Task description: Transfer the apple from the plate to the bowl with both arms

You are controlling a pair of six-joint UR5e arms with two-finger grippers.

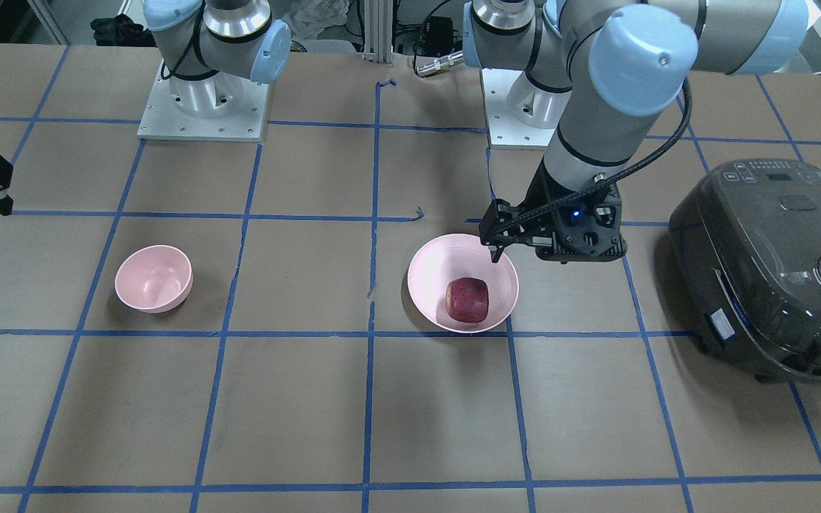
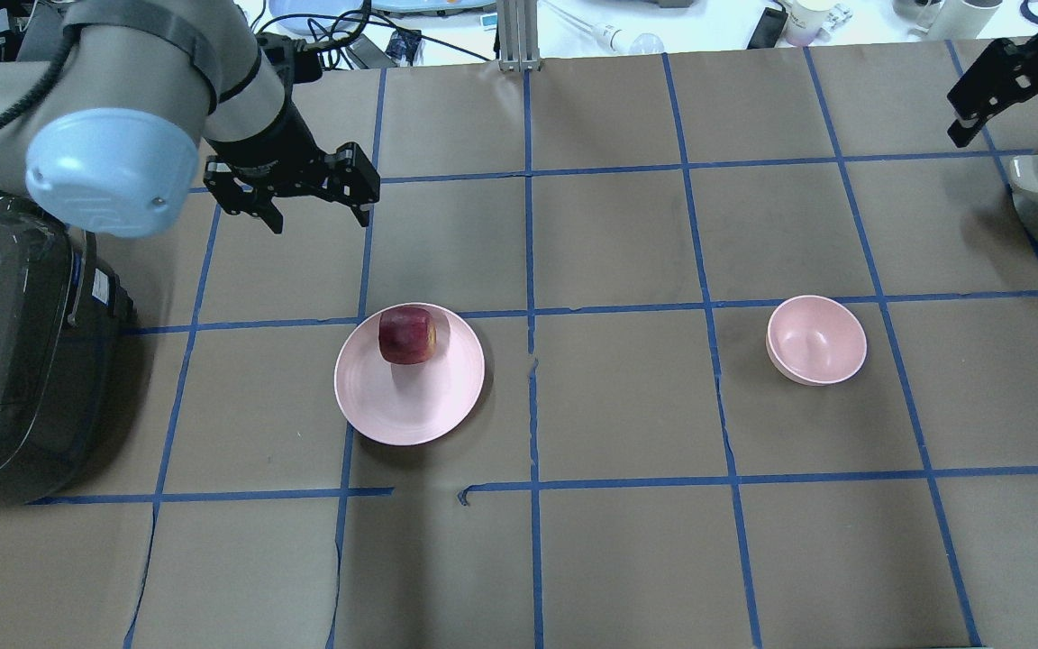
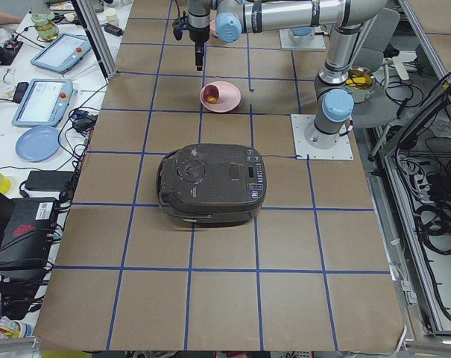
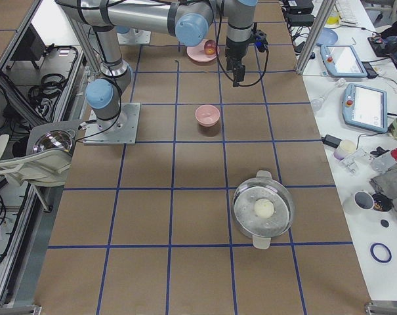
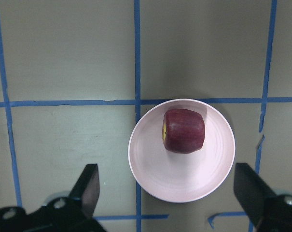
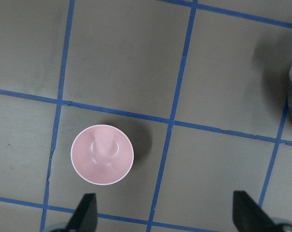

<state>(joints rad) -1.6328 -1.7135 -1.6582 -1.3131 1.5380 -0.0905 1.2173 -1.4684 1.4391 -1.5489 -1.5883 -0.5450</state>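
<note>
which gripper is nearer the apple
Left. The left gripper hangs open, raised, near the plate holding the apple; the right gripper is far off, beyond the bowl.

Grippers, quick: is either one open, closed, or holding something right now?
Left gripper: open, holding nothing; the apple lies on the plate.
Right gripper: open, holding nothing.
</note>
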